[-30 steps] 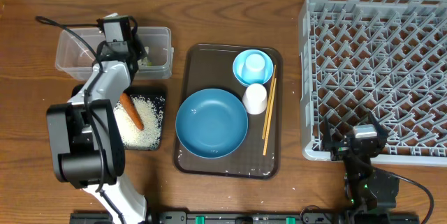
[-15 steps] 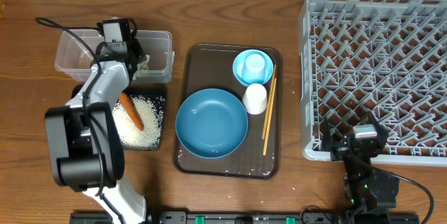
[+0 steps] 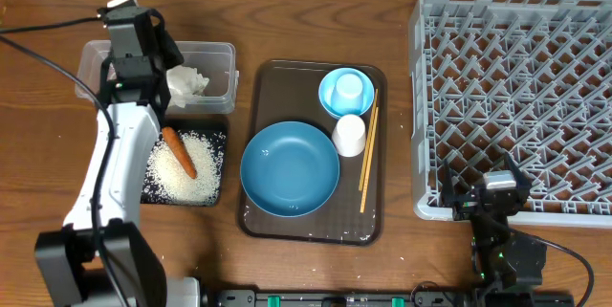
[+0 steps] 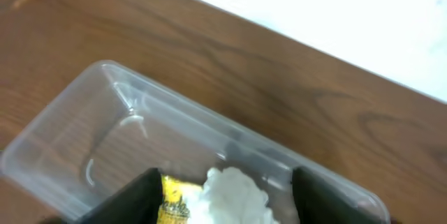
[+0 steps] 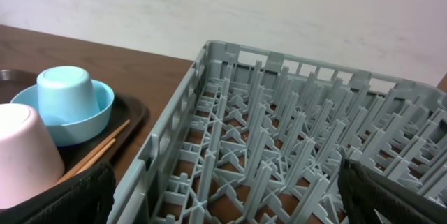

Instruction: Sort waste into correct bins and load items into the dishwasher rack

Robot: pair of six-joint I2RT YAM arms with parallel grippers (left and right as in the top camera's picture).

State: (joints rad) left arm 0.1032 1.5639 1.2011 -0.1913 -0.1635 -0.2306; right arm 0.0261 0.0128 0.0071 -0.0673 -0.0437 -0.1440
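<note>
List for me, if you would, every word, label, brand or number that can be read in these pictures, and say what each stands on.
No text is readable in any view.
The small yellow wrapper in the clear tub, beside the crumpled tissue, carries dark print that is too blurred to read.
The grey rack, the blue dish and the brown tray show no lettering.
</note>
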